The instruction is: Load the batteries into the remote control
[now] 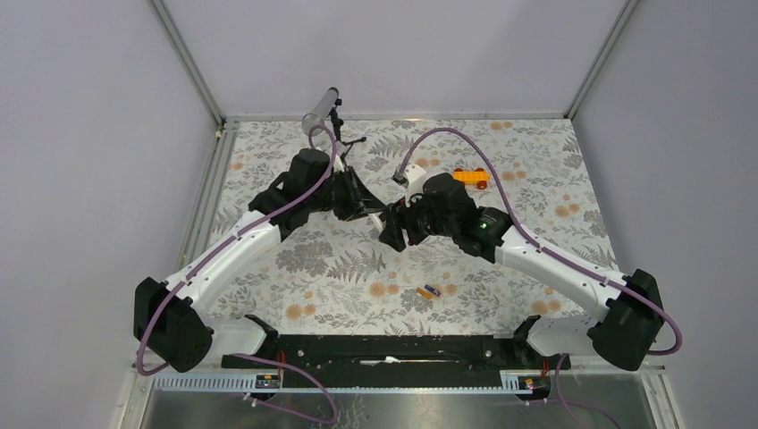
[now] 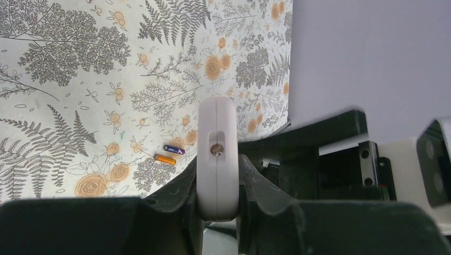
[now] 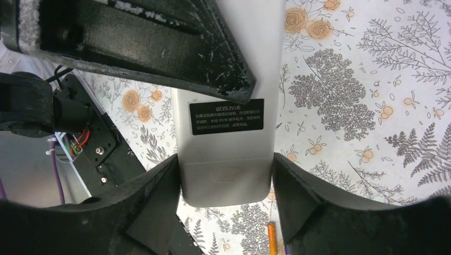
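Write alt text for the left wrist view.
A slim white plastic remote control, seen end-on, is clamped between the black jaws of the left gripper. To its left, a tiny blue-purple cylindrical battery and a tiny orange cylindrical battery lie close together on the floral-patterned table cover.

The table cover (image 1: 536, 179) is an off-white sheet printed with grey ferns, grey leafy trees and scattered orange roses. The slim plastic remote control (image 3: 228, 175) shows a plain white back and edge, with 1 black rectangular label (image 3: 226, 116) bearing small white print. Of the 2 tiny cylinders, the orange battery (image 2: 165, 159) is one colour throughout, while the blue-purple battery (image 2: 174, 150) has an orange tip. The small plastic toy car (image 1: 471, 177) is orange with dark wheels. The left gripper (image 2: 218, 183) and right gripper (image 3: 226, 183) are matte black. The left arm (image 1: 228, 255) and right arm (image 1: 563, 268) have white shells, black joints and purple cables (image 1: 447, 130). The walls (image 1: 375, 54) are pale grey.
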Controlling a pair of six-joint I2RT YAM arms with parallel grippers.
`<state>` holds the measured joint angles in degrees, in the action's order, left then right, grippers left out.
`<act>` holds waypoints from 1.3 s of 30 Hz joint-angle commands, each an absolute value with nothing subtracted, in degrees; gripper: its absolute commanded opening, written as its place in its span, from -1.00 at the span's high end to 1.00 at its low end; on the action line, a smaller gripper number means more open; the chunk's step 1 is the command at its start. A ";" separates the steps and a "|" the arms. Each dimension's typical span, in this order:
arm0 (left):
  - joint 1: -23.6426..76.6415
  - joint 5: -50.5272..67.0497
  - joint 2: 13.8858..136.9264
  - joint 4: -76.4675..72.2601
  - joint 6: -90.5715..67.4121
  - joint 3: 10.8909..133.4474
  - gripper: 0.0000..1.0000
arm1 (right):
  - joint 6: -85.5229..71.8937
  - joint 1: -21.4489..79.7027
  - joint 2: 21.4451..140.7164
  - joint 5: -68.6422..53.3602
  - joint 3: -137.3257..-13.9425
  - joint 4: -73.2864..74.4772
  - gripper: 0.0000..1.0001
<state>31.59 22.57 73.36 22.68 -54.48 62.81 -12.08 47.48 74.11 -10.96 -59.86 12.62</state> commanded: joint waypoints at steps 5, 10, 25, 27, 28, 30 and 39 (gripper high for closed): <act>25.73 26.70 65.87 16.24 -52.35 58.75 1.00 | -23.10 47.10 66.37 -10.12 -57.68 6.72 -0.99; 16.87 30.88 56.31 9.91 -54.63 50.72 1.00 | -41.47 46.20 59.52 -13.66 -49.69 -4.63 -0.99; 12.30 34.47 46.36 -7.32 -71.28 44.38 1.00 | -75.08 46.41 70.20 -17.04 -51.57 -34.62 -0.88; 12.30 34.67 46.47 -9.94 -74.03 43.52 1.00 | -76.97 46.41 71.22 -17.58 -50.81 -38.15 -0.88; 12.30 34.76 46.68 -10.68 -74.83 43.36 1.00 | -77.74 46.41 71.70 -17.66 -50.67 -38.79 -0.87; 12.30 35.25 47.15 -11.53 -75.86 43.44 1.00 | -77.93 46.41 72.50 -17.91 -51.15 -38.36 -0.82; 12.30 35.14 45.76 -8.90 -76.68 44.85 1.00 | -78.00 46.45 76.92 -18.60 -52.95 -37.16 -0.24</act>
<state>12.67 34.33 47.31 -5.96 -75.35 43.35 -76.86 46.35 75.99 -17.54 -51.13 -33.80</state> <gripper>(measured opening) 0.220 0.677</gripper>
